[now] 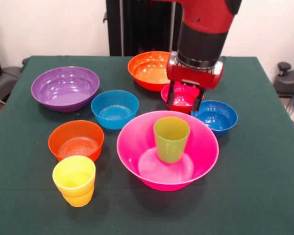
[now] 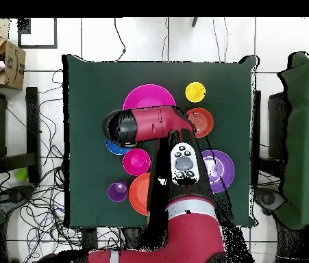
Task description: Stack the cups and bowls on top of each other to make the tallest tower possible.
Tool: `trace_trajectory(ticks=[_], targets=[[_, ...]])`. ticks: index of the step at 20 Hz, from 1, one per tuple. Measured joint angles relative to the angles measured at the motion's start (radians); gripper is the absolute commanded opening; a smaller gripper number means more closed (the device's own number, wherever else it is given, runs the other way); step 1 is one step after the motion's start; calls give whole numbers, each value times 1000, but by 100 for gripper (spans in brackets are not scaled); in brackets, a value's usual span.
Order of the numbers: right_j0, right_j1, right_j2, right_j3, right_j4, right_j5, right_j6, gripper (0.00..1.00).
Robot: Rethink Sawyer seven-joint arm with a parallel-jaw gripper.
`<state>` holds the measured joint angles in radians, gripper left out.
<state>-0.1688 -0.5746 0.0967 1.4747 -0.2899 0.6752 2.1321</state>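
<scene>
Big pink bowl (image 1: 137, 147) sits near you at the table's front, the lime green cup (image 1: 171, 139) upright inside it. Behind, the gripper (image 1: 185, 103) hangs with fingers spread, in front of the red bowl (image 1: 180, 93).

Robot lab: pedestal arm (image 2: 158, 123), floor cables (image 2: 20, 212).

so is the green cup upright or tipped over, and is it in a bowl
Upright and in: the lime green cup stands mouth-up on the floor of the big pink bowl, rim level, not leaning on the wall.
</scene>
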Motion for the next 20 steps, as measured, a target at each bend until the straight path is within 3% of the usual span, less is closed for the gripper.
trace_trajectory(ticks=[20], targets=[[-48,-86,0,57,0,5,0,100]])
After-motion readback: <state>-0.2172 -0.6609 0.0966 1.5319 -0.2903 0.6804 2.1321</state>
